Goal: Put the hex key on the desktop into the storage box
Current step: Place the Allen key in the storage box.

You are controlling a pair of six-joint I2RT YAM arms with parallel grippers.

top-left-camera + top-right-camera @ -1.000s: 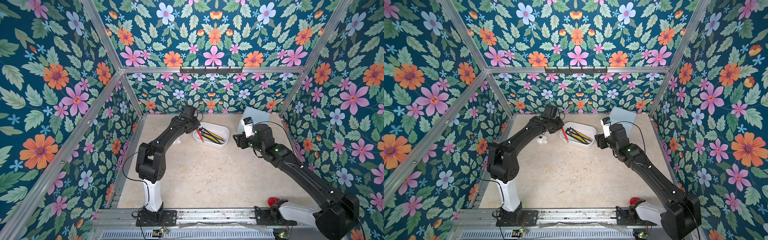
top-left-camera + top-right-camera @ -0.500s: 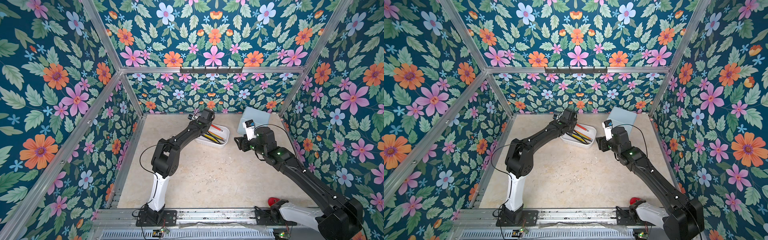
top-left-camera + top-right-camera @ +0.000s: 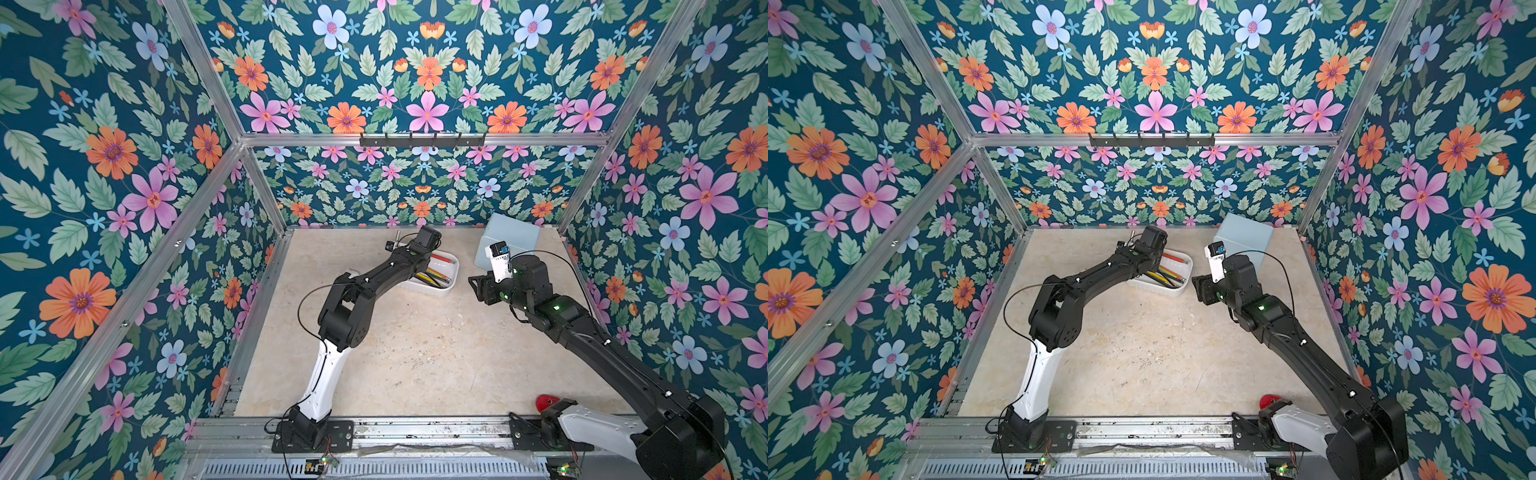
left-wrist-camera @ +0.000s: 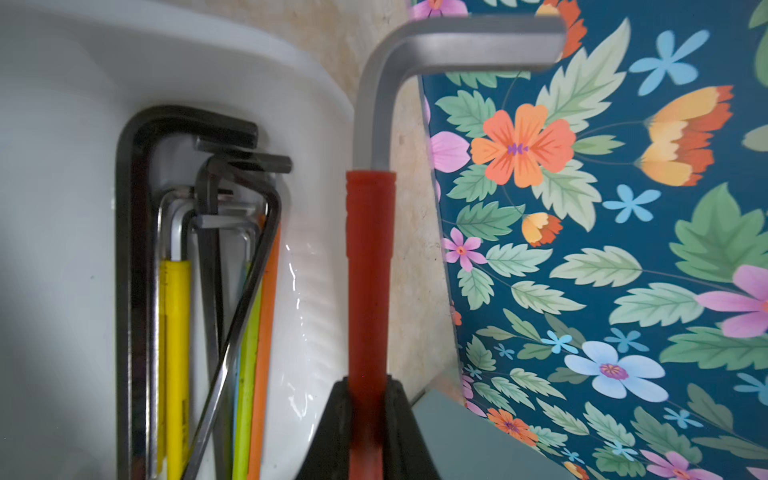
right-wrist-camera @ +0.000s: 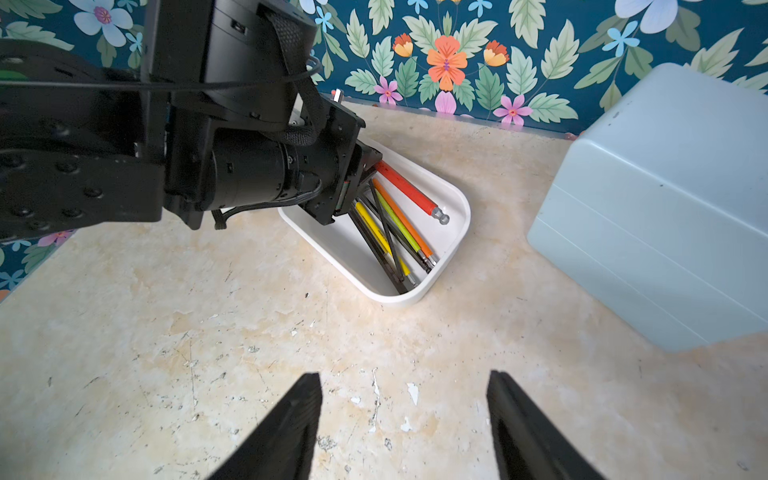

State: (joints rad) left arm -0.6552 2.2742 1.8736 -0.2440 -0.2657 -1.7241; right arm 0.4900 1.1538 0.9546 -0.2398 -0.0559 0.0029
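Where the scuffed beige counter (image 3: pixel 415 353) meets the back wall, a tall pale blue box (image 3: pixel 513 237) stands to the R. The shallow white storage box (image 5: pixel 457 199) sits near it, holding several other keys (image 4: pixel 178 332), black & colour-sleeved.

R gripper (image 5: pixel 404 374) hovers near the tub w/ jaws spread wide, nothing btwn them. L gripper (image 4: pixel 368 399) is pressed together on the red sleeve of the hex key (image 4: pixel 370 270), pinching it partway along.

Key is off the counter, carried over the storage box along its far wall. Ball end is over the inside; bent end pokes past the rim twd the wallpaper. Can't tell if it touches the tub.

Handling, prob.: steel, so stiff, not fragile, and light enough for one gripper. Bare metal looks slick and the sleeve grippier, so sleeve = best hold. The L-bend may make it swivel in a narrow pinch. A low drop into the tub should be safe.
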